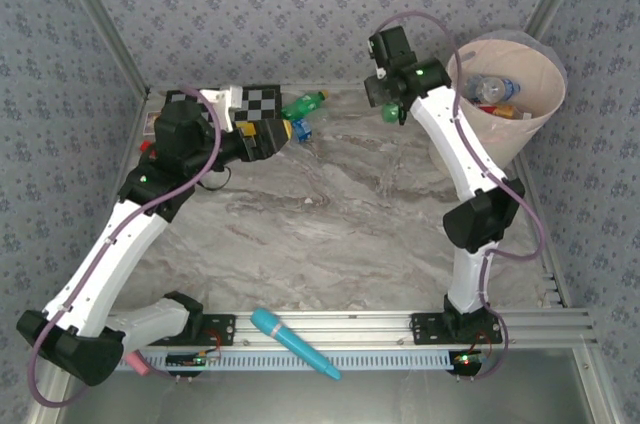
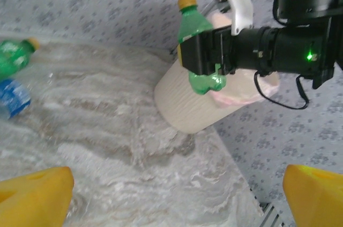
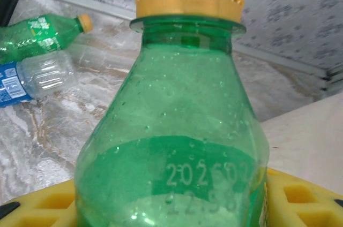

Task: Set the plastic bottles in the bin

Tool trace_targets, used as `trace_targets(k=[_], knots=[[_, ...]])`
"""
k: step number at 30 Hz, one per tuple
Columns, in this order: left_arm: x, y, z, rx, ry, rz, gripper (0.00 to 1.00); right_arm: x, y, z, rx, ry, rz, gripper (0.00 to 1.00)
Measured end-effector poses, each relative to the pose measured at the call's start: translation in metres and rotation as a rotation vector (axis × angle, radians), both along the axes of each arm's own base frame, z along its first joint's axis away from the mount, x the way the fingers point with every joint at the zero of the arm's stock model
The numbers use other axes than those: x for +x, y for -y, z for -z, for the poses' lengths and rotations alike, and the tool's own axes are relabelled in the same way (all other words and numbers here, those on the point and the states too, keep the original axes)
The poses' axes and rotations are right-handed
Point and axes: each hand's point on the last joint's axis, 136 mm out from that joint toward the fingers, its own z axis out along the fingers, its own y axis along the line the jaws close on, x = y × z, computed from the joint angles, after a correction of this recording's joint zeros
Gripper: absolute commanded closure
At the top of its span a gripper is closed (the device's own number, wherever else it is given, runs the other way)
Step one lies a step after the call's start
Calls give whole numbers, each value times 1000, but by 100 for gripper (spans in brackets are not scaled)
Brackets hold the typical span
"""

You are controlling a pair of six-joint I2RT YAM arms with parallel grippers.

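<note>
My right gripper [image 1: 386,96] is shut on a green plastic bottle [image 1: 392,114] with an orange cap, held above the table just left of the bin [image 1: 520,129]. That bottle [image 3: 171,130] stands upright between yellow fingers [image 3: 300,197]. The left wrist view has it [image 2: 195,23] in front of the pale bin [image 2: 193,106]. The bin holds several bottles [image 1: 492,91]. A green bottle [image 1: 304,104] and a clear, blue-labelled bottle [image 1: 301,130] lie at the table's back. My left gripper [image 1: 284,133] is open beside them, with nothing between its fingertips [image 2: 37,195].
A checkerboard card [image 1: 250,102] lies at the back left. A teal microphone [image 1: 295,342] rests on the front rail, and a pink one [image 1: 138,364] sits by the left arm's base. Patterned walls close in the table on three sides.
</note>
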Motion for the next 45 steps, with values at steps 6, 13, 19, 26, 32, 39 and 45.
trace_targets(k=[6, 13, 19, 26, 32, 39, 45], knots=[[4, 9, -6, -16, 21, 35, 0, -12, 44, -45, -61, 87, 56, 47], [6, 13, -2, -15, 11, 51, 0, -35, 150, -91, -96, 182, 283, 49], [3, 15, -3, -17, 11, 67, 0, -51, 235, -105, -109, 218, 493, 49], [2, 15, -3, -16, 15, 70, 0, -40, 279, -91, -99, 197, 598, 48], [-3, 12, -9, -20, 33, 66, 0, -16, 293, -74, -107, 177, 618, 49], [-7, 8, -13, -12, 57, 61, 0, 3, 304, -45, -120, 121, 628, 46], [-5, 6, -12, -3, 60, 49, 0, 11, 305, -30, -136, 86, 621, 0]])
